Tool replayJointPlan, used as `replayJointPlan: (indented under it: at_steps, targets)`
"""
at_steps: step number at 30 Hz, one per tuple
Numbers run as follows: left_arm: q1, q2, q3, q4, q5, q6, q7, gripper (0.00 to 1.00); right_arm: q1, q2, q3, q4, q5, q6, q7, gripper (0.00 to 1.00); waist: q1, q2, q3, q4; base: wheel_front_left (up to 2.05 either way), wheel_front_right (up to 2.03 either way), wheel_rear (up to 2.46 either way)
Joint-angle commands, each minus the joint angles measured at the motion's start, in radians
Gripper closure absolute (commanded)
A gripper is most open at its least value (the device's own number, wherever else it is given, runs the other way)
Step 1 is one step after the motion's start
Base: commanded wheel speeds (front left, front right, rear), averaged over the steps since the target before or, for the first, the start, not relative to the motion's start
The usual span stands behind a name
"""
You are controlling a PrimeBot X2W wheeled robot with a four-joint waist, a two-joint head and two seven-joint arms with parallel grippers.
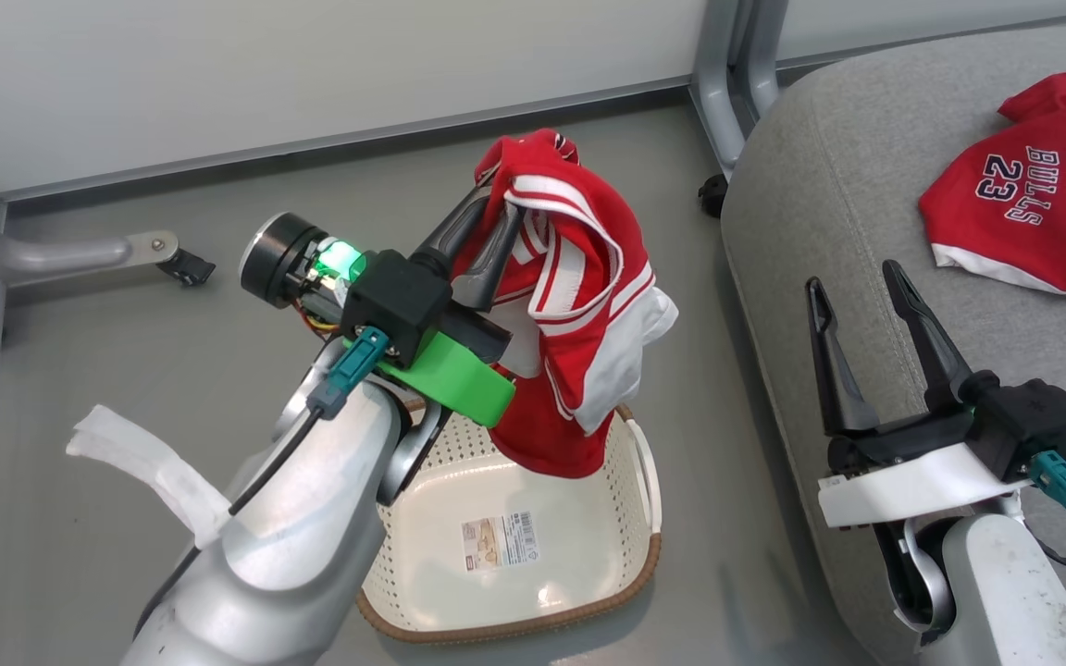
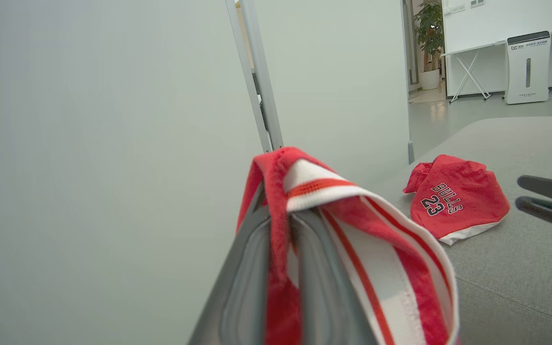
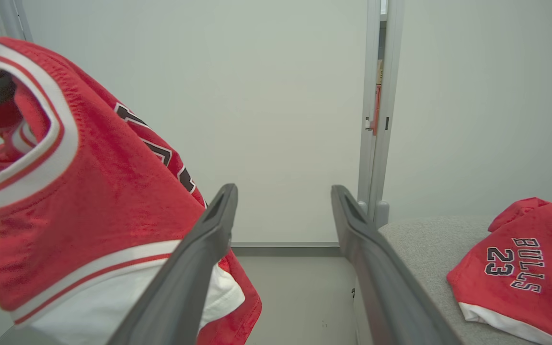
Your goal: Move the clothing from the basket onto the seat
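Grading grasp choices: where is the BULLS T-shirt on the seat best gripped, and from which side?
Probably the bunched red fold at the far end of the BULLS T-shirt, pinched from above. It stands up off the seat, while the rest lies flat; the open right hand is nearest.

head: downward over basket [image 1: 514, 629] | wrists: level, facing wall [image 2: 89, 143] | shared: BULLS shirt [image 3: 525, 268]

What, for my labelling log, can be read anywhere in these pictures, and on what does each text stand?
"BULLS": on the red T-shirt lying on the seat.
"23": same T-shirt, beside that word.
Sticker on the basket bottom: print too small to read.
Jersey in the left claw: dark lettering, folded over, unreadable.
White appliance, left wrist view: logo too small.
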Motion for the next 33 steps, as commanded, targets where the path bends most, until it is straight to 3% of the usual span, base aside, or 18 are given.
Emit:
replayJointPlan:
  at_steps: [1, 20, 33]
  targets:
    - [-0.017, -0.005, 0.009, -0.013, 0.014, -0.005, 0.0, 1.0, 0.017, -0.003, 0.001, 0.002, 0.007, -0.001, -0.002, 0.0, 0.0, 0.0, -0.018, -0.006, 0.0, 0.0, 0.0]
    - [-0.029, -0.031, 0.036, -0.043, 0.04, -0.028, 0.0, 1.0, 0.062, -0.003, 0.045, -0.032, 0.033, -0.001, -0.002, 0.0, 0.0, 0.0, -0.064, -0.026, 0.0, 0.0, 0.0]
    - [-0.045, -0.042, 0.047, -0.035, 0.059, -0.032, 0.0, 1.0, 0.063, -0.003, 0.297, -0.101, 0.088, -0.001, -0.002, 0.0, 0.0, 0.0, -0.045, -0.016, 0.0, 0.0, 0.0]
